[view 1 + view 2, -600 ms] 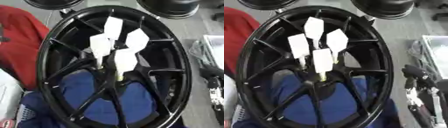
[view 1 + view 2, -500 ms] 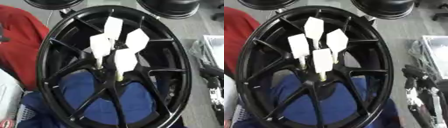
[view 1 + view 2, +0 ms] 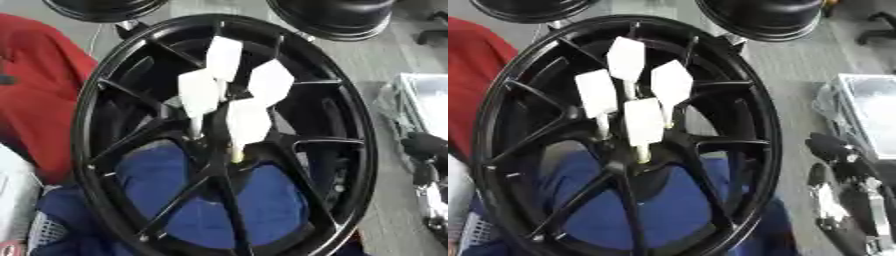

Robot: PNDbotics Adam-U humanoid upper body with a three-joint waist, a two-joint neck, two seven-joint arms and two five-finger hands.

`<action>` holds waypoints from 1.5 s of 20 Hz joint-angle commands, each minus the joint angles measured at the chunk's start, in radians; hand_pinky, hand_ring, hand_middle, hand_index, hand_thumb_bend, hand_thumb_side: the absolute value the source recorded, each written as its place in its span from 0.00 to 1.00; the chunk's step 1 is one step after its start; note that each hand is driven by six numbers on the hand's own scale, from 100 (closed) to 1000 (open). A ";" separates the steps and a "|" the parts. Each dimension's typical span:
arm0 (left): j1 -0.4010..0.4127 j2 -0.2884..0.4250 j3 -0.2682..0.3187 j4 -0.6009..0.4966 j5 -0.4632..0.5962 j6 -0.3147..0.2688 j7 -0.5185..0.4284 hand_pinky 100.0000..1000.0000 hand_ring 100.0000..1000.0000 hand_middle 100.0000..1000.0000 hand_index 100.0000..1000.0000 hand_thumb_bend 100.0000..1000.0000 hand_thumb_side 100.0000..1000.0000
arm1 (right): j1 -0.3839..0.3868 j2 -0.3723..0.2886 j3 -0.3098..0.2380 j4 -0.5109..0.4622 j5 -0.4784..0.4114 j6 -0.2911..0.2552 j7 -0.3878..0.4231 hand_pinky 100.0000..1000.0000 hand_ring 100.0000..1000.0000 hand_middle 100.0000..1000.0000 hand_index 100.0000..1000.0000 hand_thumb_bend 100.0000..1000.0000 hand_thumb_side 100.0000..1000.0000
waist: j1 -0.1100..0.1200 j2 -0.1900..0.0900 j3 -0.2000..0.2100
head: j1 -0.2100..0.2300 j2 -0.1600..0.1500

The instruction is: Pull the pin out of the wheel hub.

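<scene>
Right hand (image 3: 833,200): black and silver, at the lower right edge beside the wheel hub (image 3: 350,150), touching no pin; finger state cannot be told. Left hand: unseen. Four white-tagged pins (image 3: 643,122) stand seated in the hub's centre, over blue cloth (image 3: 210,210). The right hand has moved slightly since earlier.

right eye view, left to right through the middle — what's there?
Red cloth → black wheel rim, with four white-tagged pins standing in its hub → grey floor → robot's right hand, dark, low at the right edge → clear tray at the edge.
</scene>
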 commanded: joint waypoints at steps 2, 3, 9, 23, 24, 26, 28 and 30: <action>-0.002 0.020 -0.002 -0.022 0.006 0.002 -0.007 0.54 0.77 0.55 0.60 0.57 0.45 | 0.027 -0.120 0.014 -0.015 0.042 -0.064 0.005 0.84 0.80 0.76 0.75 0.00 0.45 | 0.001 -0.031 -0.003 | -0.003 0.004; -0.002 0.021 -0.002 -0.022 0.007 0.002 -0.007 0.54 0.77 0.55 0.60 0.58 0.45 | 0.032 -0.145 0.013 -0.015 0.044 -0.080 0.002 0.84 0.80 0.76 0.75 0.00 0.44 | 0.000 -0.033 -0.004 | -0.002 0.005; 0.001 0.031 -0.007 -0.022 0.007 0.004 -0.011 0.54 0.77 0.55 0.60 0.58 0.45 | 0.042 -0.293 0.012 -0.015 0.062 -0.141 0.016 0.83 0.80 0.76 0.75 0.00 0.35 | -0.009 -0.045 -0.001 | -0.005 0.009; 0.008 0.051 -0.015 -0.022 0.004 0.008 -0.020 0.54 0.77 0.55 0.60 0.58 0.45 | -0.191 -0.631 -0.030 -0.015 -0.102 -0.034 0.139 0.83 0.79 0.75 0.75 0.00 0.25 | -0.033 -0.048 0.015 | -0.028 0.013; 0.008 0.052 -0.017 -0.022 0.004 0.009 -0.021 0.54 0.77 0.55 0.60 0.57 0.45 | -0.206 -0.653 -0.027 -0.015 -0.116 -0.022 0.152 0.83 0.79 0.75 0.75 0.00 0.24 | -0.035 -0.048 0.017 | -0.031 0.013; 0.008 0.055 -0.019 -0.022 0.004 0.010 -0.024 0.54 0.77 0.55 0.60 0.57 0.45 | -0.238 -0.696 -0.027 -0.015 -0.140 -0.002 0.181 0.83 0.80 0.75 0.76 0.00 0.23 | -0.040 -0.049 0.023 | -0.038 0.013; 0.007 0.058 -0.021 -0.022 0.005 0.010 -0.026 0.54 0.77 0.55 0.60 0.57 0.45 | -0.273 -0.730 -0.029 -0.015 -0.149 0.011 0.212 0.83 0.81 0.76 0.77 0.00 0.19 | -0.047 -0.049 0.031 | -0.047 0.012; 0.007 0.061 -0.023 -0.022 0.004 0.011 -0.028 0.54 0.77 0.55 0.60 0.57 0.45 | -0.307 -0.751 -0.031 -0.015 -0.146 0.011 0.244 0.84 0.82 0.77 0.78 0.00 0.19 | -0.053 -0.048 0.040 | -0.060 0.008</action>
